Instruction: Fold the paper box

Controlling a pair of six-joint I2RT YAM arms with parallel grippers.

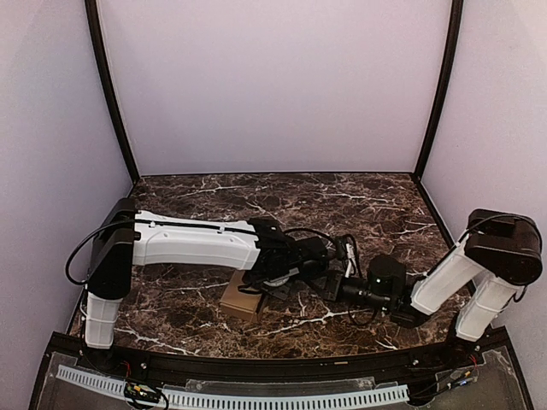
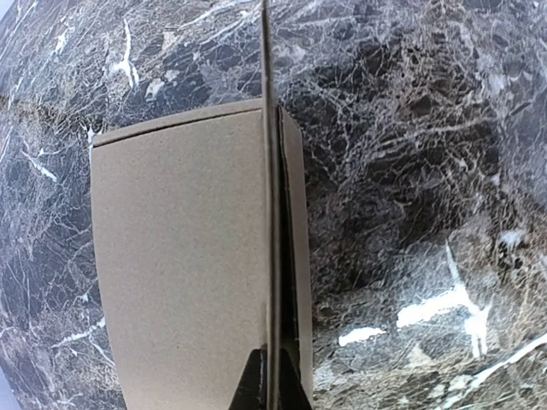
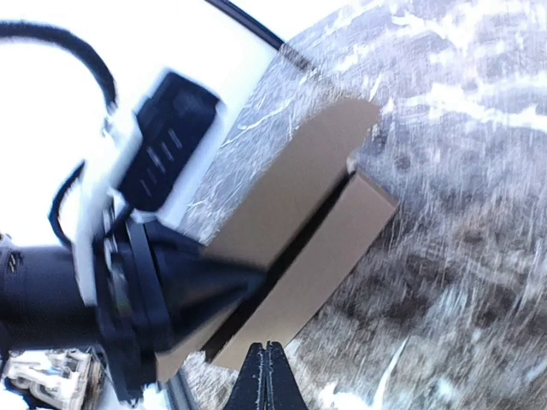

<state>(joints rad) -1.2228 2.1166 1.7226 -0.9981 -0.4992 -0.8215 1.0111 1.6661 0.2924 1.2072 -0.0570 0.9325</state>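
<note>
Light, thin cardboard box [image 1: 242,299] on tabletop [image 1: 342,201], likely easily creased. Left tool [image 2: 273,380] pinches its raised flap [image 3: 291,188], the sensible hold; right tool [image 3: 267,369] clenched empty nearby.

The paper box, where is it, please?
Top view: the box sits on the table, left of centre near the front edge, flap pinched by the left gripper.

You've got no readable text, labels, brands or numbers in any view. The paper box [image 2: 179,273] shows plain tan faces, unprinted. The black module [image 3: 167,141] left of it in the right wrist view carries small marks, too blurred to read.
</note>
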